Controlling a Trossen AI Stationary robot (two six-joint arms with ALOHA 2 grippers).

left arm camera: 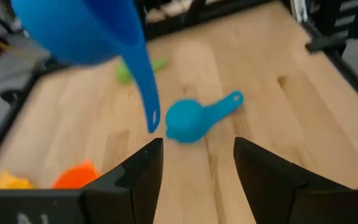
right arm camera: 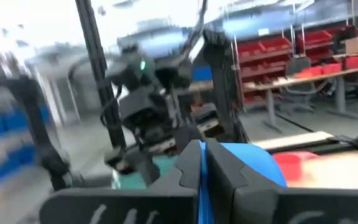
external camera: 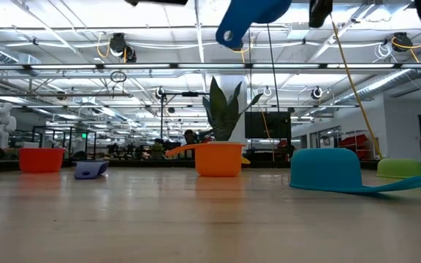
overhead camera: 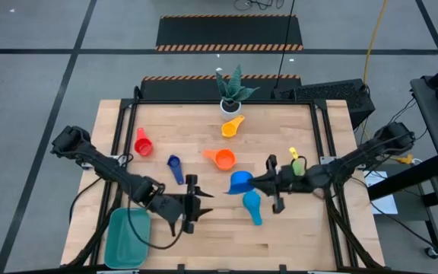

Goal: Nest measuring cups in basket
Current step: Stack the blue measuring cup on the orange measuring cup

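My right gripper (overhead camera: pixel 265 183) is over the table's middle, shut on a blue measuring cup (overhead camera: pixel 239 181) held high above the wood. My left gripper (overhead camera: pixel 198 204) hovers open to its left, near the front edge, facing that cup (left arm camera: pixel 86 31). A light blue cup (overhead camera: pixel 252 206) lies rim down on the table just in front of the right gripper. The orange cup (overhead camera: pixel 223 158), a yellow-orange cup (overhead camera: pixel 233 125), the red cup (overhead camera: pixel 143 143), the navy cup (overhead camera: pixel 175 166) and the green cup (overhead camera: pixel 298 164) stand on the wood. The teal basket (overhead camera: pixel 126 236) sits at the front left corner. My right gripper pinches the blue cup by the wall of its bowl (right arm camera: pixel 253 163) between the two shut fingers (right arm camera: pixel 188 168). The fingers come about level from the table's right side. The cup is lifted clear, and its handle (external camera: pixel 229 34) hangs slanting down below the bowl.
A potted plant in a white pot (overhead camera: pixel 230 95) stands at the far edge. Black frame rails (overhead camera: pixel 327 144) run along both table sides. Bare wood lies between the left gripper and the basket and along the front edge.
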